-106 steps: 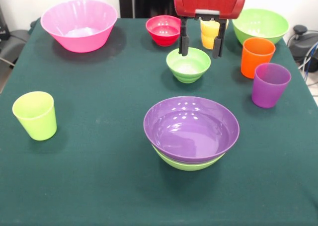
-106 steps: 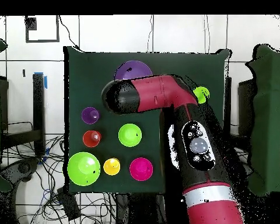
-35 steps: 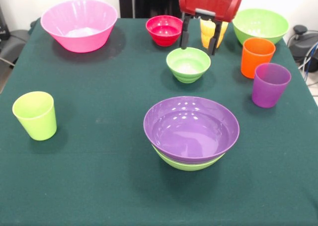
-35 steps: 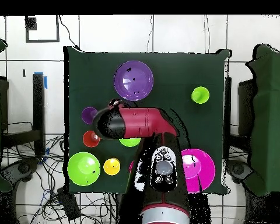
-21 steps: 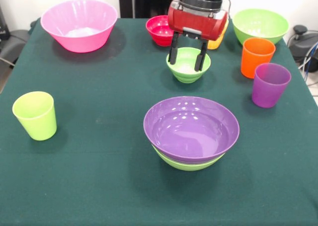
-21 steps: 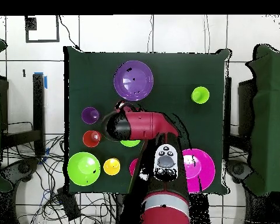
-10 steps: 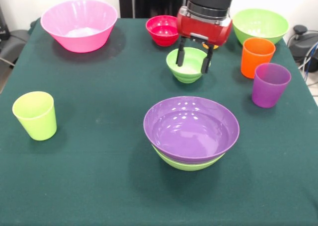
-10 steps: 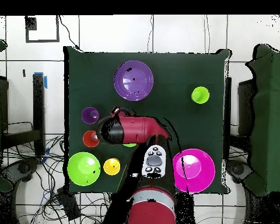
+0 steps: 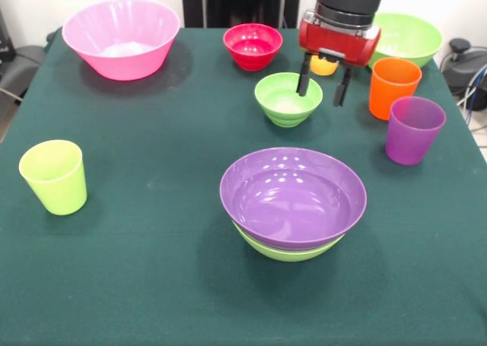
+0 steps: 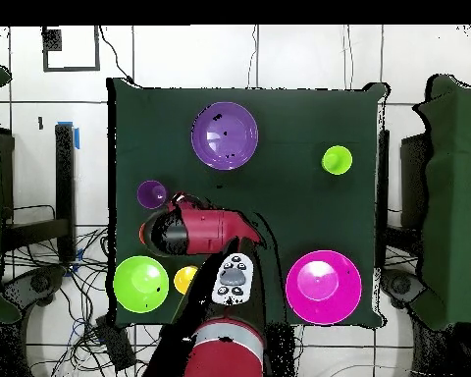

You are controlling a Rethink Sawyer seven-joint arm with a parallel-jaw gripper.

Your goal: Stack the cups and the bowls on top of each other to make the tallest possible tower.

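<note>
since half a second ago the gripper [image 9: 323,84], jaws spread and empty, has shifted from over the small green bowl [image 9: 288,98] to its 3 o'clock rim. the bowl sits at 12 o'clock of the purple bowl [image 9: 293,196]. advise pinching one wall squarely; glossy tapered plastic slips.
</note>
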